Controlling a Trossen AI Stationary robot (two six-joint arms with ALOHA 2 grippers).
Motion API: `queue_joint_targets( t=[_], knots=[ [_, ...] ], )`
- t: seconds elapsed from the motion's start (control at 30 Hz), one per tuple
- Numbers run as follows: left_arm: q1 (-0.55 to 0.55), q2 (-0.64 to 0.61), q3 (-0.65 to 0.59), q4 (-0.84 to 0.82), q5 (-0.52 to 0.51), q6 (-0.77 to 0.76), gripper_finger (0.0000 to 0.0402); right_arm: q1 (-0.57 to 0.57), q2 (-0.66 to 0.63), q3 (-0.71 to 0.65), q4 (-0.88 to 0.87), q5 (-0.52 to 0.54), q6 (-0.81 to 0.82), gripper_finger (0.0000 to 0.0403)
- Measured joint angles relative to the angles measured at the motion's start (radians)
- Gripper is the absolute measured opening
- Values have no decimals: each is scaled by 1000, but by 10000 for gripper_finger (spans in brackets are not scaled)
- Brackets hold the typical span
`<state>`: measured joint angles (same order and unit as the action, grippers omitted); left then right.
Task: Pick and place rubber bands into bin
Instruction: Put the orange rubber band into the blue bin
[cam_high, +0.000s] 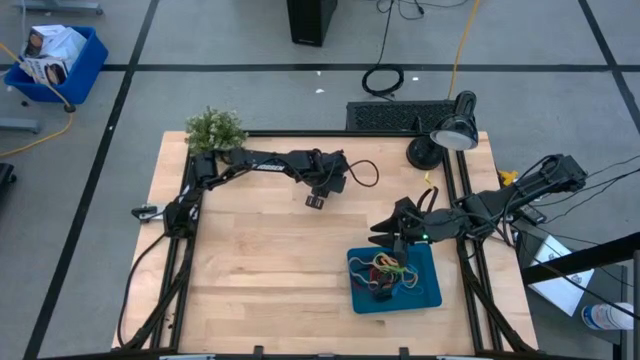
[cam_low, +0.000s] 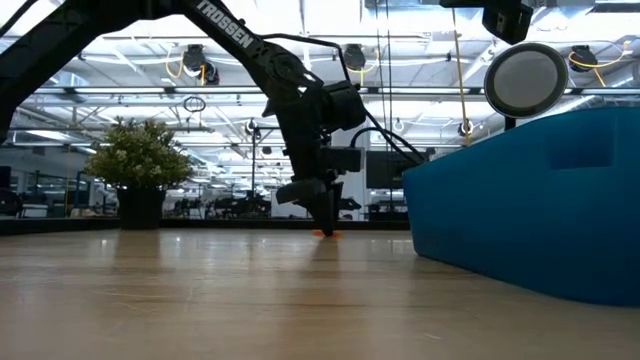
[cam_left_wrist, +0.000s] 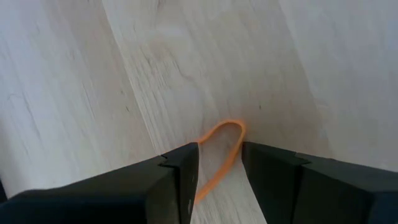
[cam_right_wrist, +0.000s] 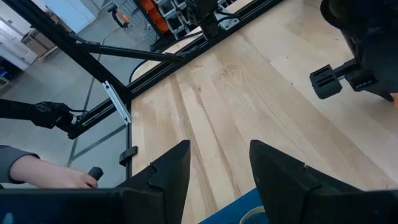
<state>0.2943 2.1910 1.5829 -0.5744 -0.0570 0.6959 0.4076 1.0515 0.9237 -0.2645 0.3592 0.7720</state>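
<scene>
An orange rubber band (cam_left_wrist: 217, 155) lies flat on the wooden table (cam_high: 260, 270), between the two fingers of my left gripper (cam_left_wrist: 219, 171). That gripper (cam_high: 315, 201) is open and points down at the table's far middle; its tips (cam_low: 326, 222) are down at the tabletop. The teal bin (cam_high: 432, 290) sits at the near right with several coloured rubber bands (cam_high: 388, 272) in it. My right gripper (cam_high: 385, 236) is open and empty, hovering over the bin's far left corner (cam_right_wrist: 231, 208). My left gripper comes from above with one finger on each side of the orange band, whose looped end (cam_left_wrist: 229, 126) sticks out past the fingertips. The band lies on the table. Whether a finger touches it, I cannot tell.
A potted plant (cam_high: 214, 129) stands at the far left corner and a desk lamp (cam_high: 452, 131) at the far right. The bin's wall (cam_low: 530, 200) fills the right of the low view. A person's hand (cam_right_wrist: 37, 175) shows beyond the table's near side.
</scene>
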Motion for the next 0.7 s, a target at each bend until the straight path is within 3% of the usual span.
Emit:
queue_joint_targets(
  t=[0.7],
  knots=[
    [9,3,7,-68,137,-162,136,0,0,0,6,-24,27,160]
  ],
)
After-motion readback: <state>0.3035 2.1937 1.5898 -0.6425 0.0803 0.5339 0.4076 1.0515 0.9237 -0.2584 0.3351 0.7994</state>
